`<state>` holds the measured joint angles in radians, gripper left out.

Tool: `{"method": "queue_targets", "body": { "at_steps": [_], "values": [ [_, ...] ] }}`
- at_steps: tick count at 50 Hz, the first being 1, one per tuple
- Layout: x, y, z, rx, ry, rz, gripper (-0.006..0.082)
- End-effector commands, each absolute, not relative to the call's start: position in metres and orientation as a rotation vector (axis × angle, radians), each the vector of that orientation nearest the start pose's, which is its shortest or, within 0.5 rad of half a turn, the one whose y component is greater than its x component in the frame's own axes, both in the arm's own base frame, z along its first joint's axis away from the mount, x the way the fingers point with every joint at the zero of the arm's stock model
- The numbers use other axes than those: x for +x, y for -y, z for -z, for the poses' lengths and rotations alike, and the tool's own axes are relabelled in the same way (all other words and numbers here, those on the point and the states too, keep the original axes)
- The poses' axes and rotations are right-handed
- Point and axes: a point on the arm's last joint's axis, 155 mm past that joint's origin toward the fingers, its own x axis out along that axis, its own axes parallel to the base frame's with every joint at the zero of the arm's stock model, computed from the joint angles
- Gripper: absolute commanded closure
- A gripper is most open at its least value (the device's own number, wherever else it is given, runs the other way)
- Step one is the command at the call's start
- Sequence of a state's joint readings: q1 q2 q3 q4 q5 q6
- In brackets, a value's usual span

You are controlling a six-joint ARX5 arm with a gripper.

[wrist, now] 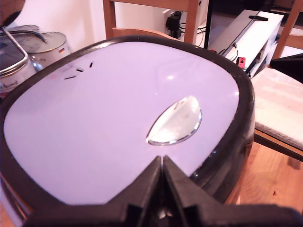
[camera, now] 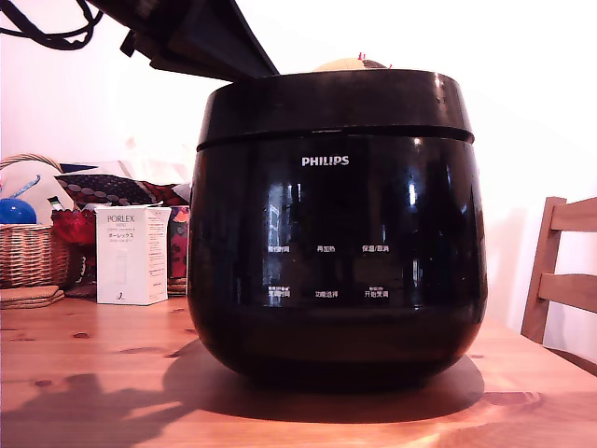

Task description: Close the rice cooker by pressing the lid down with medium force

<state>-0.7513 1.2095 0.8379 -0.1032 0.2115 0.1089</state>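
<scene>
The gripper (wrist: 162, 163), pinched shut on nothing, sits on the glossy lid (wrist: 118, 123), so it could easily skid before the rice cooker (camera: 336, 243) latches.

The arm (camera: 187, 37) reaches down at an angle, gripper (wrist: 162, 165) fingers (wrist: 150, 177) pressed together.

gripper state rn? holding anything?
Gripper: shut, fingertips together, nothing held; it sits over the lid of the rice cooker, contact unclear.
</scene>
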Motion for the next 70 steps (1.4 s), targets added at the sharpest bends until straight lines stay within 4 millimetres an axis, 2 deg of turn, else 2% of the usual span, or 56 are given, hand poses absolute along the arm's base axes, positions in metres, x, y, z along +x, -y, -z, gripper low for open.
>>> {"method": "queue_targets", "body": {
  "at_steps": [1, 14, 38, 43, 50, 56, 63, 70],
  "values": [
    [0.247, 0.285, -0.111, 0.31, -0.696, 0.961, 0.0789],
    [0.237, 0.28, -0.089, 0.338, -0.784, 0.974, 0.0789],
    [0.221, 0.264, -0.066, 0.379, -0.881, 0.973, 0.0789],
    [0.223, 0.267, -0.069, 0.385, -0.854, 0.984, 0.0789],
    [0.231, 0.276, -0.092, 0.357, -0.753, 0.995, 0.0789],
    [0.237, 0.282, -0.128, 0.323, -0.622, 1.004, 0.0789],
    [0.243, 0.281, -0.189, 0.263, -0.42, 0.985, 0.0789],
    [0.259, 0.26, -0.254, 0.211, -0.215, 0.87, 0.0789]
  ]
}}
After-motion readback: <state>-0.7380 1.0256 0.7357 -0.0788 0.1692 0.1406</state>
